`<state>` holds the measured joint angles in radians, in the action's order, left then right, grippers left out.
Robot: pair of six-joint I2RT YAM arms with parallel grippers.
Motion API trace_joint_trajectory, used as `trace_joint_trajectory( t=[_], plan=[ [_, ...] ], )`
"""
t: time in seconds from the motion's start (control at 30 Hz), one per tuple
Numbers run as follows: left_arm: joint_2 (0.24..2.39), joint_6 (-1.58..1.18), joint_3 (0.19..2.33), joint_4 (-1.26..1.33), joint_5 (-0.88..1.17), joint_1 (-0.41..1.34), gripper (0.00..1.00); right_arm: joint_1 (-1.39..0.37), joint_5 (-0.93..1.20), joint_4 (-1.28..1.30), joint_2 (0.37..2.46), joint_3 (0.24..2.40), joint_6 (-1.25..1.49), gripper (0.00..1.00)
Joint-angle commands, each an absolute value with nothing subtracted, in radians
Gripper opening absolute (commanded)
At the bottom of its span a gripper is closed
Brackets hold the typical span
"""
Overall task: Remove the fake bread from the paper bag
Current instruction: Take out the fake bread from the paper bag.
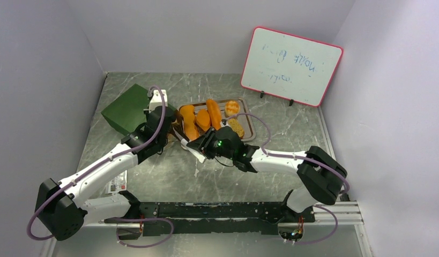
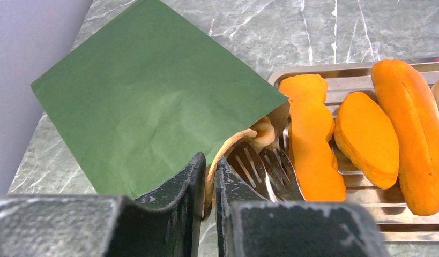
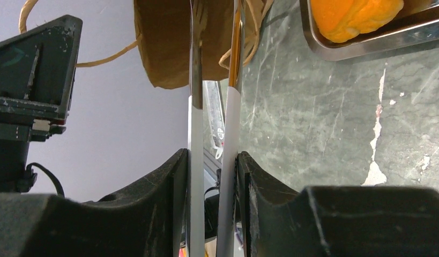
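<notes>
Paper bag [image 2: 153, 101] on its side at the rear left, mouth toward the tray [image 2: 340, 68]. Light and floppy by the look, apt to slide, so best pinned. Fake bread [image 2: 308, 139] lined up on the tray just beside the bag mouth. Matte, soft-looking, probably light and slippery against metal; best taken across the narrow middle. Tongs [image 2: 265, 171] at the mouth, pressed partway together in the right gripper [image 3: 211, 176]. Left gripper [image 2: 208, 182] clamped tight on a cord handle [image 2: 233, 143]. Bag's inside partly hidden; a pale piece still shows in the mouth.
</notes>
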<state>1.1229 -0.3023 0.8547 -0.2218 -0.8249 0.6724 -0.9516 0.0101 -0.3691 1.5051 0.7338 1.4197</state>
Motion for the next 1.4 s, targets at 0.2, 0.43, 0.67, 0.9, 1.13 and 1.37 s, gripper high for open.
trace_joint_trajectory(
  t=[0.2, 0.43, 0.67, 0.9, 1.13, 1.37],
  plan=[
    [1.106, -0.330, 0.848, -0.234, -0.848, 0.699, 0.07, -0.937, -0.025, -0.361, 1.515, 0.772, 1.403, 0.36],
    [1.102, -0.340, 0.840, -0.240, -0.847, 0.711, 0.07, -0.925, -0.021, -0.370, 1.543, 0.787, 1.405, 0.36],
    [1.105, -0.351, 0.833, -0.249, -0.848, 0.722, 0.07, -0.905, -0.013, -0.384, 1.558, 0.793, 1.416, 0.36],
    [1.088, -0.357, 0.825, -0.258, -0.848, 0.727, 0.07, -0.875, 0.011, -0.448, 1.582, 0.774, 1.445, 0.36],
    [1.089, -0.357, 0.826, -0.268, -0.848, 0.738, 0.07, -0.872, 0.051, -0.510, 1.652, 0.792, 1.468, 0.35],
    [1.088, -0.357, 0.823, -0.270, -0.848, 0.745, 0.07, -0.871, 0.074, -0.585, 1.702, 0.807, 1.496, 0.34]
  ],
)
